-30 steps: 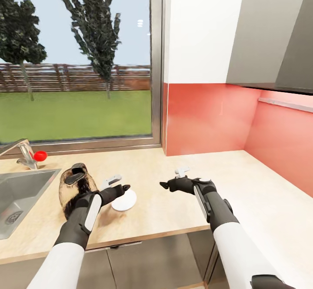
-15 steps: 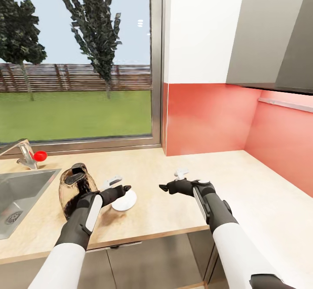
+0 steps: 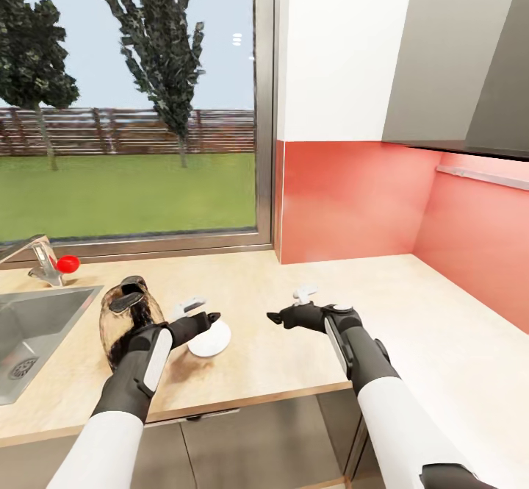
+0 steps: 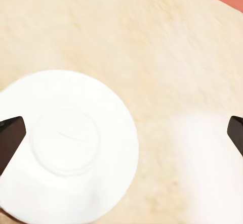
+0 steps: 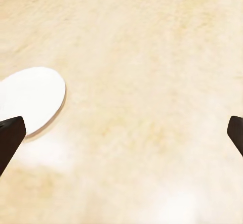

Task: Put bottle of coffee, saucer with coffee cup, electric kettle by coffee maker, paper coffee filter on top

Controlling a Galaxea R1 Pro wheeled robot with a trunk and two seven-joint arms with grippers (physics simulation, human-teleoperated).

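Our left gripper [image 3: 204,311], jaws spread and empty, hovers right over the saucer [image 3: 209,340] near the countertop's [image 3: 294,357] front edge, nearer than our equally spread right gripper [image 3: 292,305].

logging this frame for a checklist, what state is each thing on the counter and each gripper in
saucer: flat on the countertop, nothing on it, beside the kettle
electric kettle: upright on the countertop near the sink, partly behind the left arm
left gripper: open, over the saucer, holding nothing
right gripper: open, over bare countertop, holding nothing
faucet: no water visible
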